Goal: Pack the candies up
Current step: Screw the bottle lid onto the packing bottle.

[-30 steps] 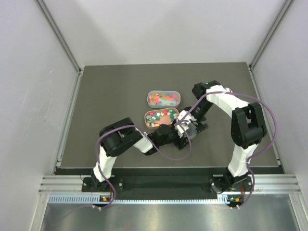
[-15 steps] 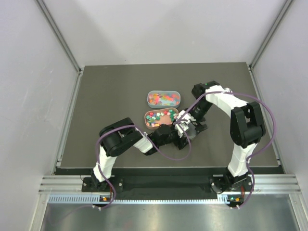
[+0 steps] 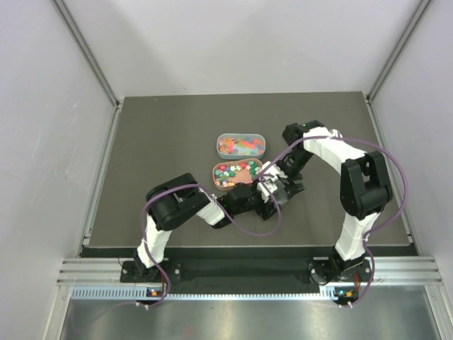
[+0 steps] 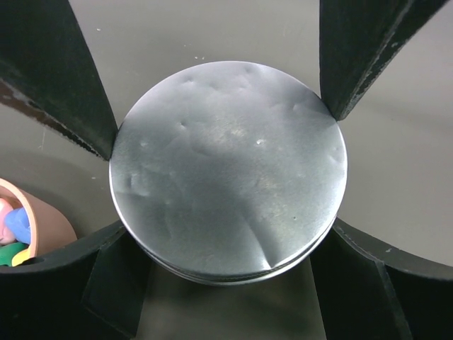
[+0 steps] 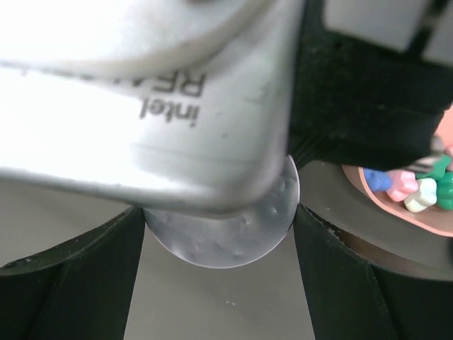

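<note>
**Square up the second grip**

Top: candies (image 3: 233,172) lay in a tray (image 3: 214,173) and a tub (image 3: 219,145) on the table (image 3: 163,142).
Left wrist: left fingers (image 4: 71,85) clamped the jar below the lid (image 4: 228,170).
Right wrist: right fingers (image 5: 71,283) flanked it, grip unclear; they should close squarely, level.

The left arm (image 3: 177,205) bends low and reaches to the right. The left gripper (image 4: 226,138) pinches a jar below its round silver lid (image 4: 226,205). The right arm (image 3: 333,149) arches high and points down just above it. The right gripper (image 5: 219,237) has its fingers wide apart, one on each side of the lid.
</note>
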You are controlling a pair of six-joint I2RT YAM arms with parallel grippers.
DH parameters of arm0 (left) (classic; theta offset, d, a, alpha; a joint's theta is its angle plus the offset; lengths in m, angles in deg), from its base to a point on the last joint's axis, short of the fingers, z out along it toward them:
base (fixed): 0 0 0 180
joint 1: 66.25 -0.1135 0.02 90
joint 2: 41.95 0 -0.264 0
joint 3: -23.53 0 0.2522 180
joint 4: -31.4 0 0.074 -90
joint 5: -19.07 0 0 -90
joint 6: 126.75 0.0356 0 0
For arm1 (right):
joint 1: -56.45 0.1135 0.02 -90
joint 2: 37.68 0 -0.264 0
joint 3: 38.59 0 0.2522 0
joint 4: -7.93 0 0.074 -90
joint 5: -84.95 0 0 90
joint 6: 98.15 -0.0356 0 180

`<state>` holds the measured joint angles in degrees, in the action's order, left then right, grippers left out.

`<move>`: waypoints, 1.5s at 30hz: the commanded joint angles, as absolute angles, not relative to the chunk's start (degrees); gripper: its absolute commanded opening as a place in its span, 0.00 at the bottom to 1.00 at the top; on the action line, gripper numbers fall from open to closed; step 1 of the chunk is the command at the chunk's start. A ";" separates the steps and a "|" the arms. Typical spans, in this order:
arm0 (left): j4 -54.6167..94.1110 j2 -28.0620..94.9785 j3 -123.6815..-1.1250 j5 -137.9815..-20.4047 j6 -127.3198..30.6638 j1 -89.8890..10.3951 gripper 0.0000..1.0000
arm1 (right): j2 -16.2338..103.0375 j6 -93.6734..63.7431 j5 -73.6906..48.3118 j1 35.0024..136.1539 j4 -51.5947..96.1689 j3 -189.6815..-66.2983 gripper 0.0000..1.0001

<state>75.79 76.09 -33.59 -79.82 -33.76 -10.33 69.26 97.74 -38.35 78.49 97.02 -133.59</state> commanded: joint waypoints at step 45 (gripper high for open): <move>53.33 81.10 -30.66 -76.21 -30.33 -10.70 0.67 | 62.52 76.92 -36.78 80.62 94.02 -127.93 1.00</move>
<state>76.10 75.59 -32.78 -80.08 -33.13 -10.46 61.76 71.86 -38.65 78.76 85.59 -125.30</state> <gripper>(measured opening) 0.831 0.993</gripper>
